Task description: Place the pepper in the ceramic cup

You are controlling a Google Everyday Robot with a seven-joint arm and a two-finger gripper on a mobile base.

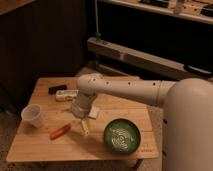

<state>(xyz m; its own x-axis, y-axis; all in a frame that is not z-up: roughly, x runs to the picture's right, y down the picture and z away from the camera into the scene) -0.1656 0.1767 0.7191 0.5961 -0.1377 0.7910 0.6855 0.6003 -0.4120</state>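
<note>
Camera view: gripper (pixel 83 125) low over wooden worktop (pixel 45 150), jaws apart, empty, just beside slim red-orange pepper (pixel 60 131) lying flat; small white ceramic cup (pixel 31 115) beyond, apart. Risks: jaws, seemingly offset, nudge pepper away; long pepper topples light cup.

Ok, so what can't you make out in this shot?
Camera view:
- Exactly how high the open hand, just right of the pepper, hovers over the table: too blurred.
- Inside the ceramic cup: too small.
- Rear dark item and white item: blurred, unidentifiable.
- Table under the arm: hidden by it.
</note>
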